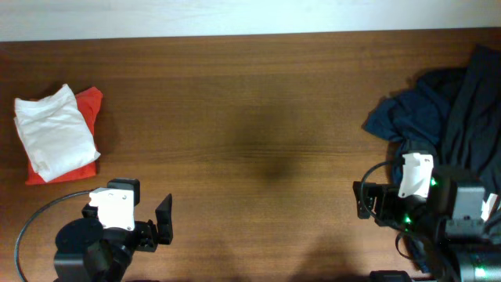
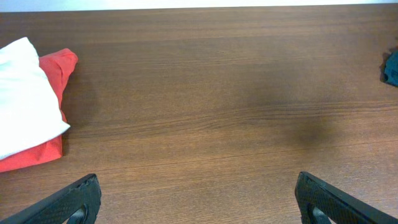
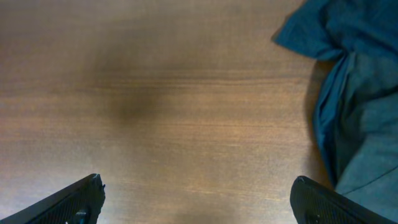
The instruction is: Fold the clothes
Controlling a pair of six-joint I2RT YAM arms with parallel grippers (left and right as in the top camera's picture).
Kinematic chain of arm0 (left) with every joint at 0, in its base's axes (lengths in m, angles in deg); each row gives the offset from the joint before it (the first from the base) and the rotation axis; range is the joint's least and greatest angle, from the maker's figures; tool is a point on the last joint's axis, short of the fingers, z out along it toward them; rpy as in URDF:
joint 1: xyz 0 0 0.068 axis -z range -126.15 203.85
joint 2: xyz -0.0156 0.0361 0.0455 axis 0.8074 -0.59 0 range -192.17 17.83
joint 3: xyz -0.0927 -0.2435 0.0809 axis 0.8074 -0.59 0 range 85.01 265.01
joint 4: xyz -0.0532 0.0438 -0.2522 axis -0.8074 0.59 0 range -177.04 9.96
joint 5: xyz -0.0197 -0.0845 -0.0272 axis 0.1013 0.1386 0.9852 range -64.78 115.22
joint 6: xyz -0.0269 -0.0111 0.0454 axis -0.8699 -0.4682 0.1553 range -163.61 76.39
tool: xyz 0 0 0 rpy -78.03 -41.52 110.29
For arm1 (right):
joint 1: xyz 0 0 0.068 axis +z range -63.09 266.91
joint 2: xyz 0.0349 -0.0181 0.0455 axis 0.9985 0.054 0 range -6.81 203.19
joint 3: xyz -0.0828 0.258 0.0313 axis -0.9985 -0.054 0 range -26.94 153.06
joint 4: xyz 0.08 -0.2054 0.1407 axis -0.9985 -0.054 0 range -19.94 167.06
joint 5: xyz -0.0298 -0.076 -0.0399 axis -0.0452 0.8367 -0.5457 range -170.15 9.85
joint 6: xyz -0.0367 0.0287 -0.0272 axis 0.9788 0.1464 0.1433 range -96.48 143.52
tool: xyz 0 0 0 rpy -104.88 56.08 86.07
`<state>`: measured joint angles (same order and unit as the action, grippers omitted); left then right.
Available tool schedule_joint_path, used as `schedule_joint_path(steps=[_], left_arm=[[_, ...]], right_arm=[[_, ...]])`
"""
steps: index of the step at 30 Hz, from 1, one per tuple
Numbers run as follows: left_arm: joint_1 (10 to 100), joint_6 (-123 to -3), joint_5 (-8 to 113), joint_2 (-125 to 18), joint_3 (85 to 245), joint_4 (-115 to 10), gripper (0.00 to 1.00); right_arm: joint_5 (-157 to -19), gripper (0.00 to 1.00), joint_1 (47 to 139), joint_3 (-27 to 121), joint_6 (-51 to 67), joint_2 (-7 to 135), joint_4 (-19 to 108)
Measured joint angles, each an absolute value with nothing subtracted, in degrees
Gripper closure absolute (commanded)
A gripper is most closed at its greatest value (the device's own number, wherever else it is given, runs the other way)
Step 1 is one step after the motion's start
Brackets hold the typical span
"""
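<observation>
A folded white garment [image 1: 52, 131] lies on a folded red garment [image 1: 91, 104] at the table's left; both show in the left wrist view, white [image 2: 22, 99] over red [image 2: 57, 67]. A crumpled heap of dark blue and grey clothes [image 1: 450, 106] sits at the right edge, and shows in the right wrist view [image 3: 354, 93]. My left gripper [image 1: 156, 223] [image 2: 198, 196] is open and empty near the front left. My right gripper [image 1: 364, 204] [image 3: 198, 196] is open and empty, just left of the dark heap.
The brown wooden table [image 1: 250, 117] spans the view, with its far edge against a white wall [image 1: 235, 16]. A black cable [image 1: 35, 215] loops by the left arm's base.
</observation>
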<state>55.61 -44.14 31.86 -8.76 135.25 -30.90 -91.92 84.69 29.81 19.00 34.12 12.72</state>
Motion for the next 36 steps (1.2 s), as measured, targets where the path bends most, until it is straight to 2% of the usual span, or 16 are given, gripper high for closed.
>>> schedule_joint_path(steps=[11,13,16,19,24,36], left_arm=[[55.6,-44.1,31.9,-8.7,135.2,-30.9,0.01],[55.6,-44.2,31.8,-8.7,135.1,-31.1,0.01],[55.6,-44.2,31.9,-8.7,134.9,-31.0,0.01],[55.6,-44.1,31.9,-8.6,134.7,-31.0,0.01],[55.6,-44.1,31.9,-8.6,134.7,-31.0,0.01],[55.6,-44.1,31.9,-8.6,134.7,-31.0,0.01]], right_arm=[[-89.4,0.01,84.8,28.1,19.2,30.8,15.3],[-88.6,0.01,84.8,22.7,19.7,25.1,24.7],[-88.2,0.01,84.8,2.9,20.5,10.0,44.5],[-88.1,0.01,84.8,-12.6,20.7,-2.3,58.8],[-86.4,0.01,84.8,-23.7,20.7,-6.0,75.6],[-85.5,0.01,84.8,-26.3,23.6,-6.0,73.2]])
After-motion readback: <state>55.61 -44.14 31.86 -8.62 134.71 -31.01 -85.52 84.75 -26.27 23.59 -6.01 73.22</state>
